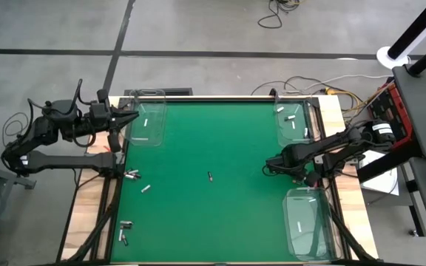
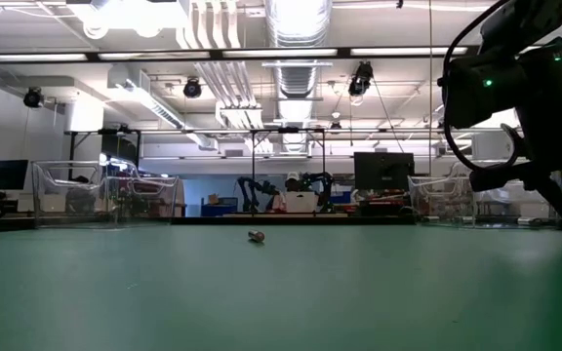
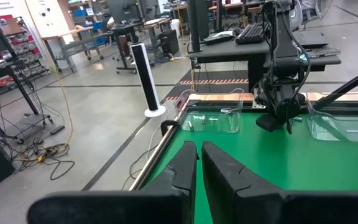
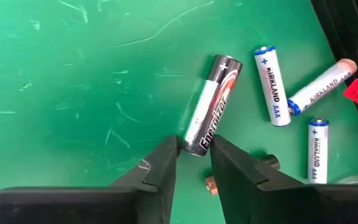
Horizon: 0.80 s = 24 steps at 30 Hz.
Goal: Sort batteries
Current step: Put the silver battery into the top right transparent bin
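- Right gripper (image 1: 270, 167) is low over the green mat (image 1: 213, 222), toward the right side, between the two clear trays on that edge (upper tray (image 1: 296, 123), lower tray (image 1: 307, 222)).
- Right wrist view: its fingers (image 4: 157, 171) sit a narrow gap apart, with the end of a silver-and-black Energizer battery (image 4: 211, 106) right at that gap. Can't tell if they're pinching it yet; the battery lies flat on the mat.
- Just beside it lie three white-and-blue Kirkland AAA batteries (image 4: 272, 84), plus a small coppery bit by the fingertip.
- One lone battery (image 1: 210, 176) sits mid-mat, well apart from the rest; it also shows in the low view.
- More batteries are scattered along the left edge (image 1: 132, 175) and at the near-left corner (image 1: 125, 230).
- Left gripper (image 1: 129, 119) waits at the far-left corner beside a third clear tray (image 1: 146, 122), fingers (image 3: 185, 165) nearly together w/ nothing between.
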{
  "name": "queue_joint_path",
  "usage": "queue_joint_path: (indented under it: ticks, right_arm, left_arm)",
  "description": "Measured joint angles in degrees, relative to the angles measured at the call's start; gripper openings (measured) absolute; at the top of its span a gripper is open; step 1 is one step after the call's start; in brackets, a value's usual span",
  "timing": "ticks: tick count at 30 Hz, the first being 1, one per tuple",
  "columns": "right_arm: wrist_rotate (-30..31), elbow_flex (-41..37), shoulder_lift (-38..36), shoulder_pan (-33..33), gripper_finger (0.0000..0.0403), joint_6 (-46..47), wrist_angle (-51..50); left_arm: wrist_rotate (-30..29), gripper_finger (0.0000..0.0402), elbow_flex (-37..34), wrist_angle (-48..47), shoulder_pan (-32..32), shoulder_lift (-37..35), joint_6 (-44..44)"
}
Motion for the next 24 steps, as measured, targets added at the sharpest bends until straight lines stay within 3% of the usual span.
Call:
queue_joint_path:
  ticks: [7,24]
  right_arm:
    - [0.3,-0.2,0.0,0.0,0.0043,0.0,-0.1]
    - [0.2,2.9,0.1,0.0,0.005,-1.1,-0.2]
  left_arm:
    - [0.0,0.0009,0.0,0.0,0.0,-0.1,0.1]
    - [0.0,0.0009,0.0,-0.1,0.0,-2.3,1.8]
